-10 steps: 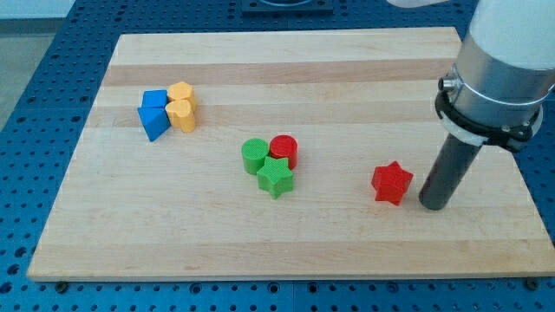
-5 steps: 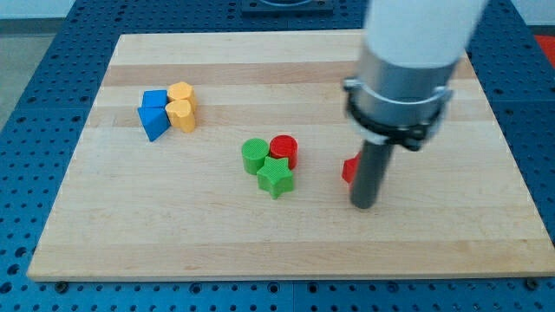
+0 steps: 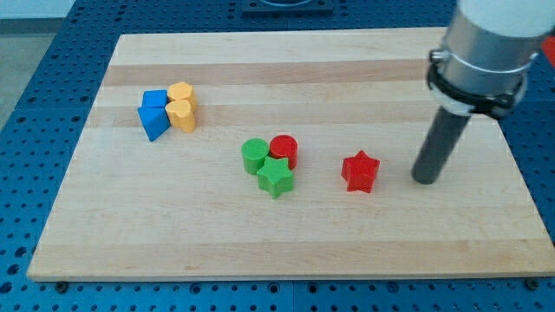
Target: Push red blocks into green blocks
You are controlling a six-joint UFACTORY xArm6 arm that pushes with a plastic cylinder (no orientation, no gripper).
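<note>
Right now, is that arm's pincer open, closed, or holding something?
No pincer here: only a rod. My tip holds nothing, resting on the board to the view's right of the red star, apart from it.

Non-task stuff: I see a tight cluster at the view's upper left of the wooden board [image 3: 303, 251]. Blue cube [image 3: 155, 99] sits touching a blue wedge-like block [image 3: 154, 123] below it; 2 yellow blocks [image 3: 180, 92] [image 3: 183, 113], shapes unclear, touch them on the right. Blue perforated table [image 3: 26, 95] surrounds the board.

My tip [image 3: 424, 179] apart, at the view's right of red star [image 3: 360, 171], green blocks [image 3: 266, 165] beyond.
</note>
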